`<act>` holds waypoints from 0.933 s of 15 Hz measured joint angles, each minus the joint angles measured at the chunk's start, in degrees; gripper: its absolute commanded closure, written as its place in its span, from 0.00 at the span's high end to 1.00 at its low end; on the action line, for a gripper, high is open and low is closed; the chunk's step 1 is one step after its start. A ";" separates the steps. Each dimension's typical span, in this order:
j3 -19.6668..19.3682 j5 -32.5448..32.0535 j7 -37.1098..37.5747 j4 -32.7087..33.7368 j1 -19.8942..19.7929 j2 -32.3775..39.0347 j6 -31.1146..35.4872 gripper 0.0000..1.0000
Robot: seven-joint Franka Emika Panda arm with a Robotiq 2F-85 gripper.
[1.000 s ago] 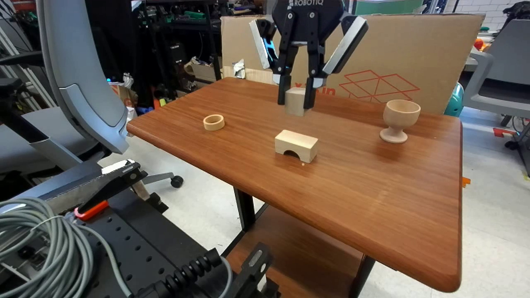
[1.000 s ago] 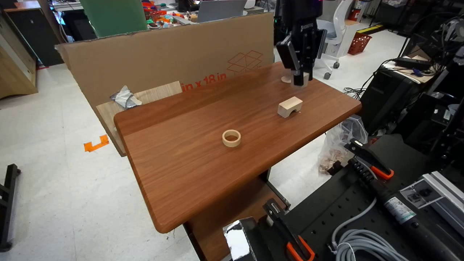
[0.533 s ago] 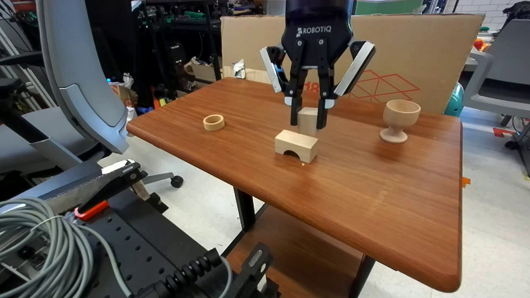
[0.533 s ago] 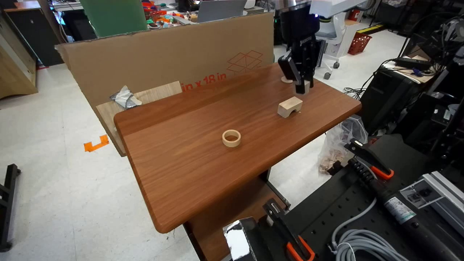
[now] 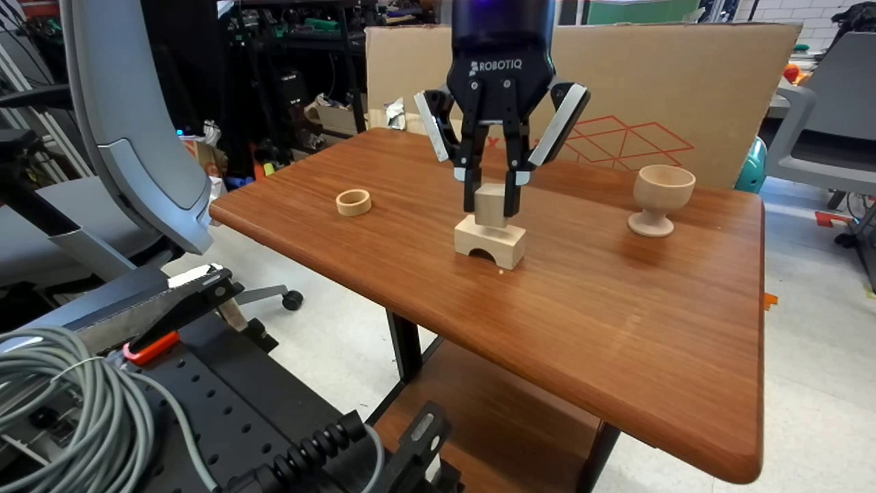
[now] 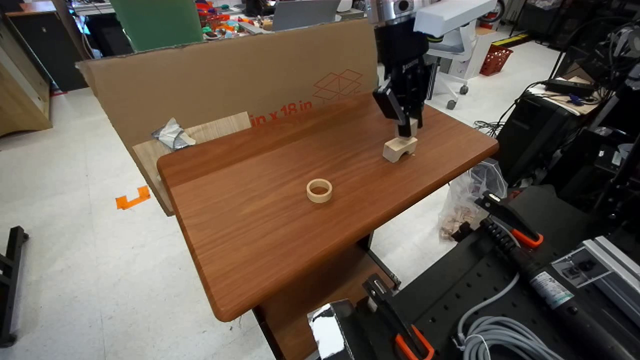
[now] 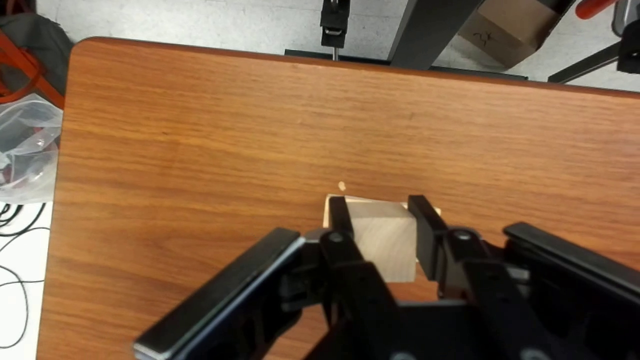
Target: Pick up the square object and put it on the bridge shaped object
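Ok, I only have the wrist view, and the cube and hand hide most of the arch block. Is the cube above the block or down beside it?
Observer: Above it: both exterior views show the cube over the top of the arch block; whether they touch, I can't tell.
Operator: Which way up is the block?
Observer: It stands arch-side down on the table.
Operator: Anything tall on the table outside my picture?
Observer: Yes, in an exterior view a wooden goblet stands upright, apart from the block.
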 measured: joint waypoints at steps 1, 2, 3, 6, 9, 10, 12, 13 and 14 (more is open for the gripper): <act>0.00 0.00 0.13 0.00 0.11 0.03 0.09 0.08; 0.00 0.00 0.24 0.01 0.15 0.06 0.12 0.08; -0.01 0.00 0.28 0.01 0.15 0.08 0.12 0.08; -0.02 0.00 0.57 0.01 0.15 0.27 0.12 0.59; -0.04 0.00 1.53 0.10 0.15 0.76 0.12 0.81; -0.04 0.00 1.84 0.19 0.15 0.99 0.12 0.88; -0.04 0.00 2.24 0.44 0.17 1.33 0.12 0.99; -0.04 0.00 2.30 0.54 0.22 1.37 0.12 1.00; -0.02 0.00 2.30 0.64 0.29 1.33 0.12 1.00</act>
